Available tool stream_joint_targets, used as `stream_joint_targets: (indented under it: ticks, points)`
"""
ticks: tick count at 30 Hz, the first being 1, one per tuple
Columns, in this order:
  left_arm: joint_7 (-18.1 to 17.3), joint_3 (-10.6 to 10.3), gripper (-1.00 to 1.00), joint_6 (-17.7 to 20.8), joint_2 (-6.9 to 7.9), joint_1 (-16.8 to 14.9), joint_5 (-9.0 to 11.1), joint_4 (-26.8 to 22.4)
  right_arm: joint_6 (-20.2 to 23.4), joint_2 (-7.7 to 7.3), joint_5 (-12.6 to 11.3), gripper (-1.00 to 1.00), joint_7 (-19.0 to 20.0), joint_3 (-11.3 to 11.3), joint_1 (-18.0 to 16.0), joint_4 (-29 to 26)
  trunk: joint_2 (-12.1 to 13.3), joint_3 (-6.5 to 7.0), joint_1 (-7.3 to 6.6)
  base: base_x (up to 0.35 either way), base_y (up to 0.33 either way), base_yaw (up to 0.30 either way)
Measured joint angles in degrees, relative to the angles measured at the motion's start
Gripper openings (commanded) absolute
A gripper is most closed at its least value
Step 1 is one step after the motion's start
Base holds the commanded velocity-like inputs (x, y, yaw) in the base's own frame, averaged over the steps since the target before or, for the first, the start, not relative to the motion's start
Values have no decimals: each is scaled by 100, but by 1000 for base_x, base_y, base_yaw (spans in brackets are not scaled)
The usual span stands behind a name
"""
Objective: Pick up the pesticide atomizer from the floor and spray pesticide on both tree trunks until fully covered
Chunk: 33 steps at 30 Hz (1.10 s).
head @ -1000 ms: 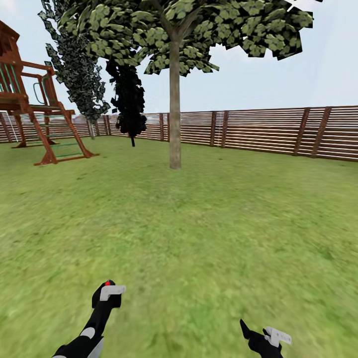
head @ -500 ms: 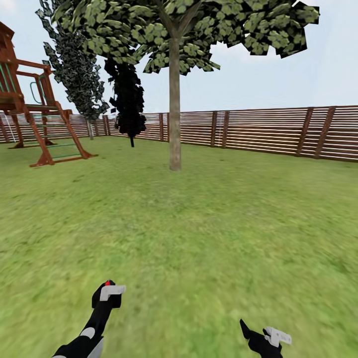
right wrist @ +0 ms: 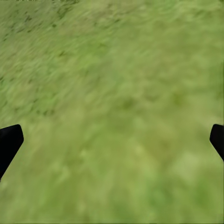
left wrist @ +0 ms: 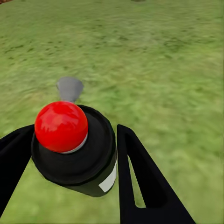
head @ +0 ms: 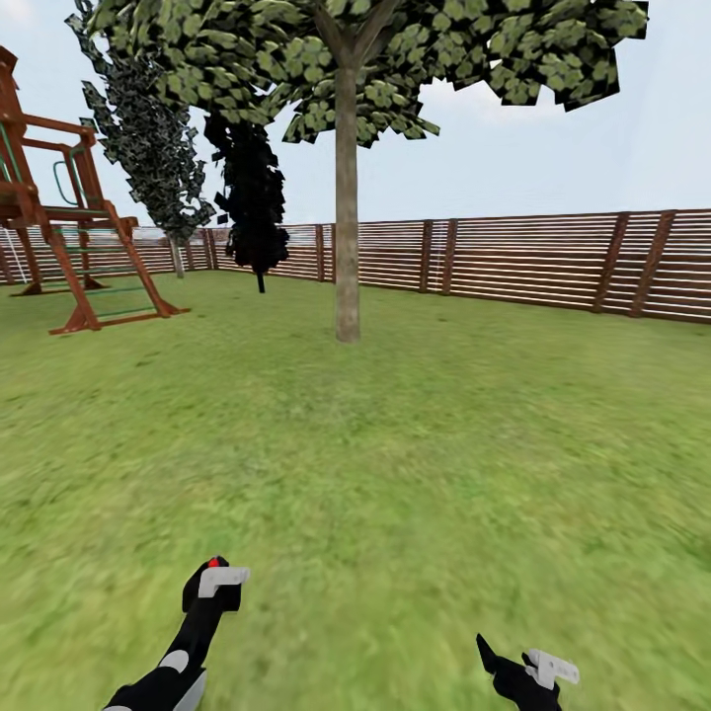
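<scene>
Your left gripper (left wrist: 70, 154) is clamped around the small black pesticide atomizer with the red ball top (left wrist: 61, 126), carried low at the head view's lower left so it is ready to spray. The grey-brown mottled tree trunk (head: 347, 207) stands upper centre, well apart across green grass. Your right gripper (right wrist: 112, 140) hangs wide open, holding nothing.
</scene>
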Motion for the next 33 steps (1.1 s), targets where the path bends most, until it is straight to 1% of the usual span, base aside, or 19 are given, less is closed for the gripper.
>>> stream_joint_targets:
  ticks: [33]
  points:
    - [0, 0, -100, 0, 0, 0, -1, 0, 0, 0, 0, 100, -1, 0, 0, 0, 0, 0, 0, 329, 0, 0]
